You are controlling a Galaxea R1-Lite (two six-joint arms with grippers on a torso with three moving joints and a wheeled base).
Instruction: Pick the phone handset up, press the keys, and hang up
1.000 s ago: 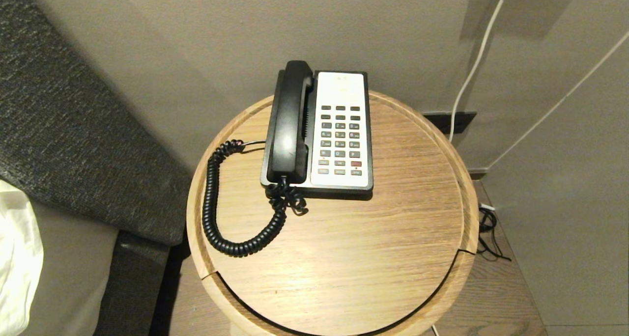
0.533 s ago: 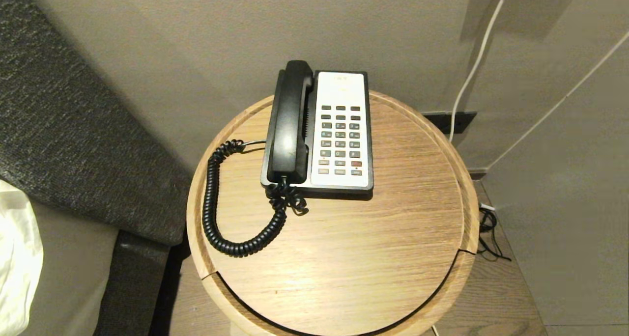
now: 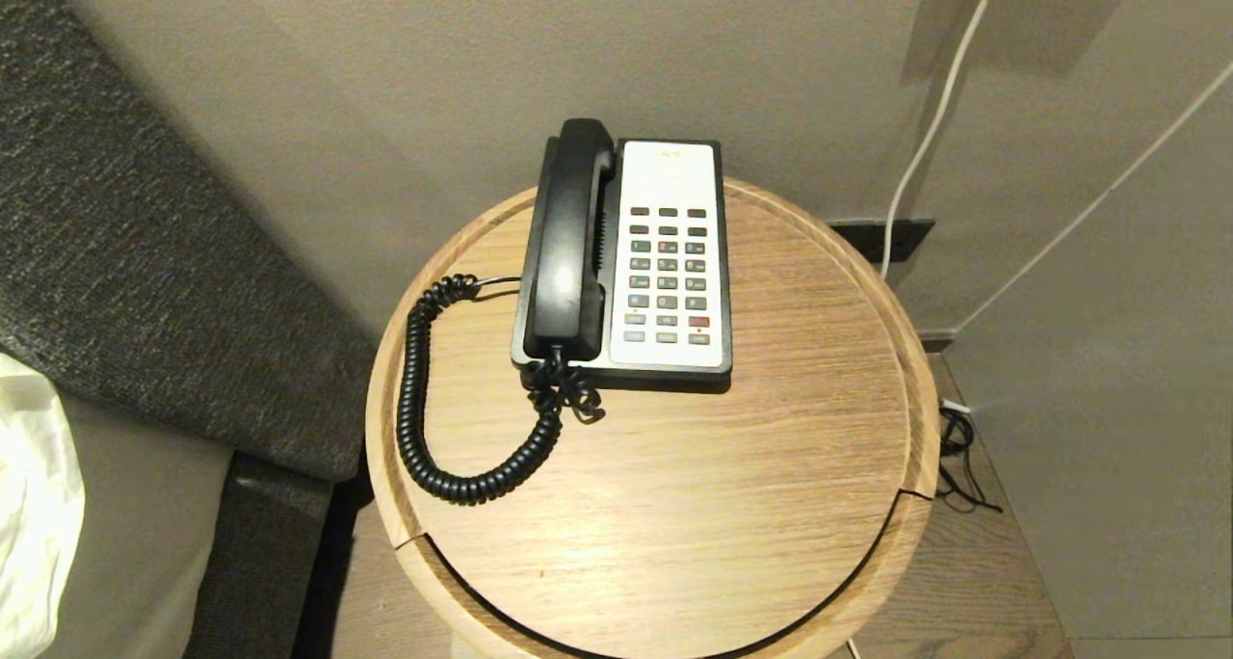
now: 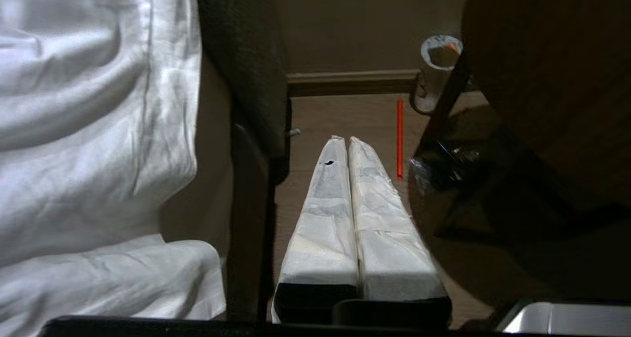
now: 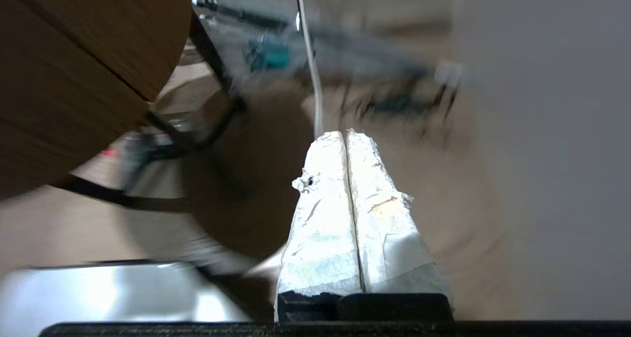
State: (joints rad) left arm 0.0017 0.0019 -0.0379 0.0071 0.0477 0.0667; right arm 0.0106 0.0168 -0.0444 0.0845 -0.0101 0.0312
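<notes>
While neither arm showed in the head view, the scene read as follows, left to right.

Bed: white bedding (image 3: 34, 505) and a dark grey headboard (image 3: 144, 254) stood at the far left, beside the worktop.

Left hand (image 4: 348, 141): hung low beside the bed, over the wooden floor; its two white-wrapped fingers (image 4: 325, 219) pressed fully together, with nothing between them.

Coiled cord (image 3: 424, 418): looped across the left part of the round wooden worktop (image 3: 771, 466) and ran to the near end of the handset.

Phone handset (image 3: 568, 245): lay seated in its cradle along the left side of the phone base (image 3: 624, 368), lengthwise, touched by neither hand.

Keys (image 3: 667, 278): sat in the white faceplate just right of the handset, one red key near the lower right of the grid.

Right hand (image 5: 346, 135): hung low beside the worktop's wooden edge (image 5: 74, 81), over the floor near a white cable (image 5: 308, 56); its white-wrapped fingers (image 5: 384, 228) were closed tight against each other, empty.

Wall cables: white cables (image 3: 930, 129) ran down the wall at the right, with a black tangle (image 3: 958, 447) on the floor.
</notes>
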